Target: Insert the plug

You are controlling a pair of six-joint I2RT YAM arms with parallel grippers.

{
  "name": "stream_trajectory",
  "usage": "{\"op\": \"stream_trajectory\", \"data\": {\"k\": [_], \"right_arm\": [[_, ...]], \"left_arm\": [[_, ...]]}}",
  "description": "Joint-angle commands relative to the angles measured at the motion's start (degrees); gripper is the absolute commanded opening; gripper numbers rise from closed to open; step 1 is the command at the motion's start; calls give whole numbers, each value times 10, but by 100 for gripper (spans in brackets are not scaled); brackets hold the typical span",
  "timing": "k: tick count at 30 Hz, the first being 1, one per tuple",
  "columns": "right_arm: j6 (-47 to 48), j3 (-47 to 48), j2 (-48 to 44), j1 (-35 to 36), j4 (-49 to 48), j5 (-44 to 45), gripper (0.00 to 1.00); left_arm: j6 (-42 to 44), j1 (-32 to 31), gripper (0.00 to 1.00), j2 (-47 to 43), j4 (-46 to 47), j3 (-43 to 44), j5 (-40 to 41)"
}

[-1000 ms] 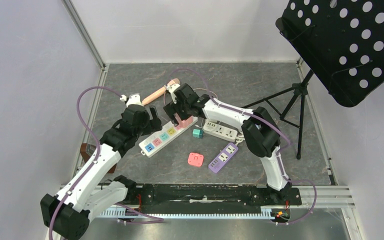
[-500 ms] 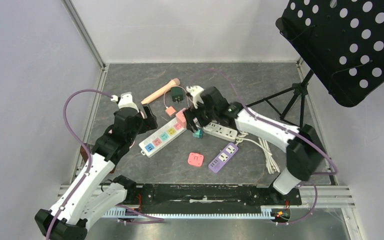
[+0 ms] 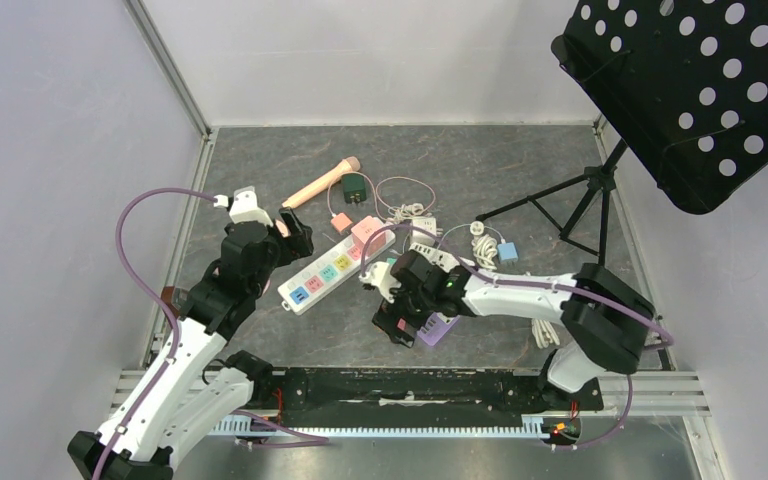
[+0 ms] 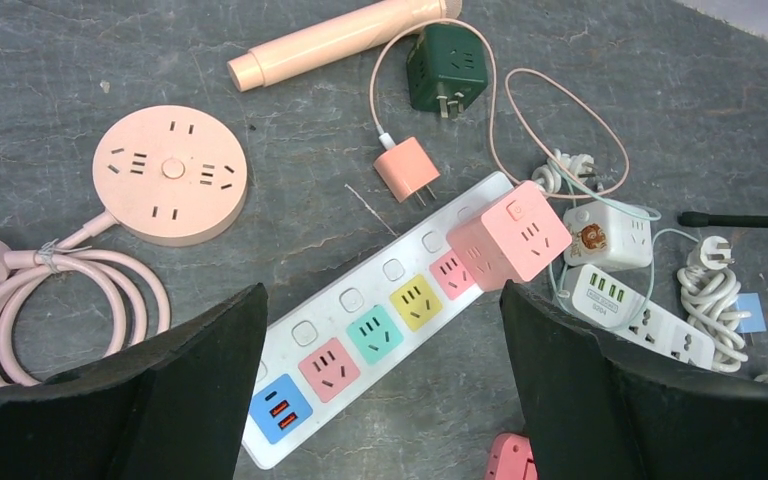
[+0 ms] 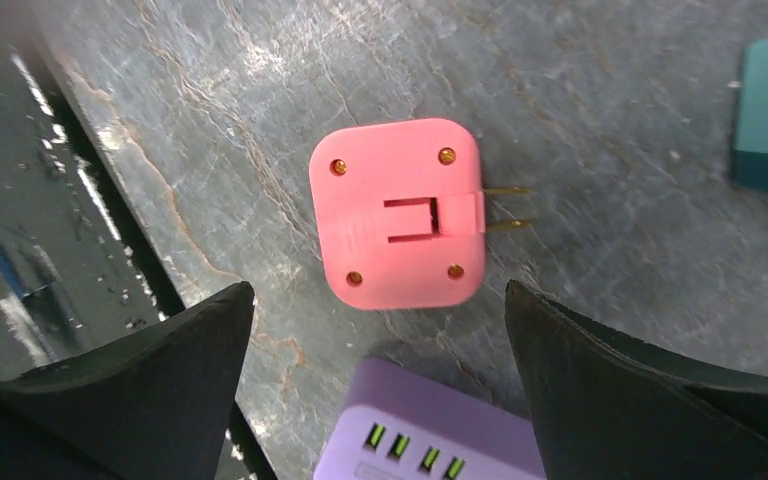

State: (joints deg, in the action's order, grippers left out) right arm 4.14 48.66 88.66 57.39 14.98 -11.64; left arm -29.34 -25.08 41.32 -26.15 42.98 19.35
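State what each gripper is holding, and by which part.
Nothing. The left gripper hangs open above the power strip; the right gripper hangs open above the pink plug, fingers either side, not touching it.

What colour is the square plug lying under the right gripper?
The plug is pink; the right wrist view shows it best.
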Motion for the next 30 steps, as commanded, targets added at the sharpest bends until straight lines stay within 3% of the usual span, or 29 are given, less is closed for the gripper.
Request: {"op": "stream_trajectory", "data": {"k": [1,9,19,24,30], "right_arm": [[32,37,54,20,-1,41,98],[11,49,96,20,11,77,86],[-3,64,109,20,25,56,42],[-19,97,95,10,16,51,38],[-84,156,34,-49,-37,-22,38]], "left_arm": [[-17,5,91,2,27,1,1],[-16,5,91,-8,19,-2,12],[-15,4,90,-13,18,-4,17],[-10,5,90,-13,29,-3,-6],[-36,5,90,-4,41,45,-127]]}}
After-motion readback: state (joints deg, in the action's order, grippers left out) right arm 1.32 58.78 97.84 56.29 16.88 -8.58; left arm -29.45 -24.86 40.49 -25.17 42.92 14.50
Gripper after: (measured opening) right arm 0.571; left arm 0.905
